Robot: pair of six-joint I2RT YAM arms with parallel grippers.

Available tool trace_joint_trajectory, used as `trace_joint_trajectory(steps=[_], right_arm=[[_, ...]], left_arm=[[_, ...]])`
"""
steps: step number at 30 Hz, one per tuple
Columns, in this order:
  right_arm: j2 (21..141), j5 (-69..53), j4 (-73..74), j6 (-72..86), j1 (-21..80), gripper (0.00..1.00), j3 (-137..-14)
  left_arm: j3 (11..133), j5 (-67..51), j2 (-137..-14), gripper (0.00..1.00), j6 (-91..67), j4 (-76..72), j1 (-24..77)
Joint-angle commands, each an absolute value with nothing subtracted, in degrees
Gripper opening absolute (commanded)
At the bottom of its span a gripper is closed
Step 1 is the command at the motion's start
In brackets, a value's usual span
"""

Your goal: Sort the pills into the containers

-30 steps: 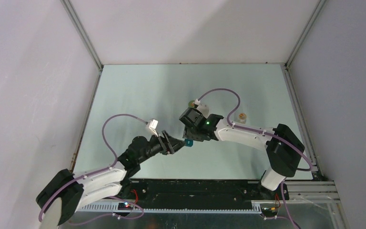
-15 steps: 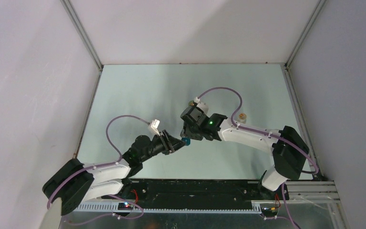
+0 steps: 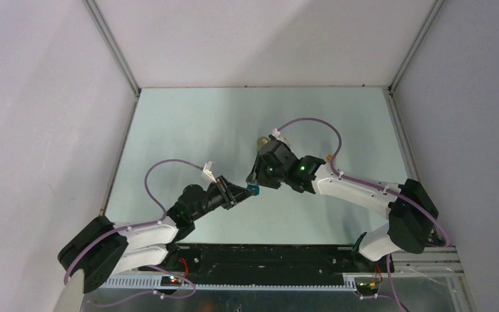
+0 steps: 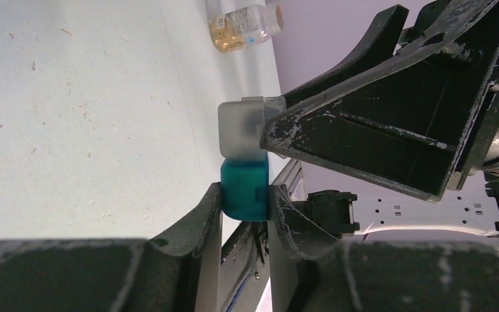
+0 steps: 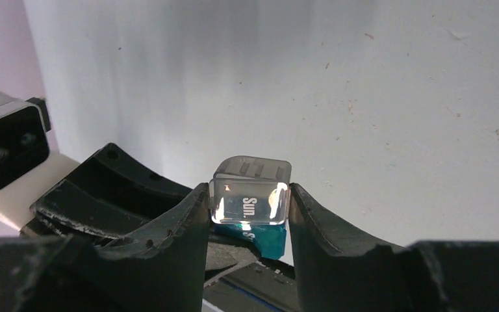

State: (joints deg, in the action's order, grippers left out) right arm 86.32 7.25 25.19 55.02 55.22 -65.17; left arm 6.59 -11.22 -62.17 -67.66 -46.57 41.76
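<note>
A small pill box hangs between both grippers above the table's middle. Its teal half (image 4: pixel 243 188) is pinched by my left gripper (image 4: pixel 245 196), which is shut on it. My right gripper (image 5: pixel 250 203) is shut on the clear half marked "Sun." (image 5: pixel 251 207). In the top view the teal box (image 3: pixel 254 190) shows where the left gripper (image 3: pixel 248 192) meets the right gripper (image 3: pixel 256 181). The container with the lime-green top (image 3: pixel 260 140) stands just behind the right wrist. The orange-topped container (image 3: pixel 329 156) stands to the right, partly behind that arm. A pale bottle (image 4: pixel 243 26) shows far off. Pills are hidden.
Metal frame rails (image 3: pixel 115 166) border the pale green table on the left and right. Purple cables (image 3: pixel 305 123) loop above both arms. The black base rail (image 3: pixel 266 260) runs along the near edge.
My left gripper has gone from open to shut on the teal half of the pill box. The right arm's elbow has swung to the right while its gripper kept its hold.
</note>
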Motion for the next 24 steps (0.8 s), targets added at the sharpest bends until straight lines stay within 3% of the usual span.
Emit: trace_joint_trajectory(steps=[1,5,9,18,20,22,24], right_arm=[[81.57,0.97,16.99,53.88,54.09,0.31,-61.81],[78.42,-2.95,12.64,53.34,52.69,0.33,-58.32],[73.59,-4.20,5.46,53.72,51.24,0.48,-51.38],[69.75,-0.29,12.86,53.96,48.04,0.61,-49.41],[69.46,-0.04,13.71,53.58,47.79,0.60,-49.28],[69.44,1.23,13.95,53.36,47.51,0.50,-49.01],[69.20,1.07,13.01,53.15,47.17,0.32,-48.40]], left_arm=[[7.85,-10.30,-61.44,0.00,-68.56,-46.80,41.83],[7.85,-10.11,-61.11,0.00,-68.64,-47.06,41.77],[7.37,-9.73,-60.26,0.00,-68.77,-48.55,41.81],[8.47,-7.53,-55.12,0.00,-66.76,-43.55,41.67],[8.86,-7.34,-54.31,0.00,-66.14,-42.17,41.65],[9.18,-7.32,-53.72,0.00,-65.96,-41.69,41.51],[9.53,-7.57,-53.44,0.00,-65.87,-41.11,41.47]])
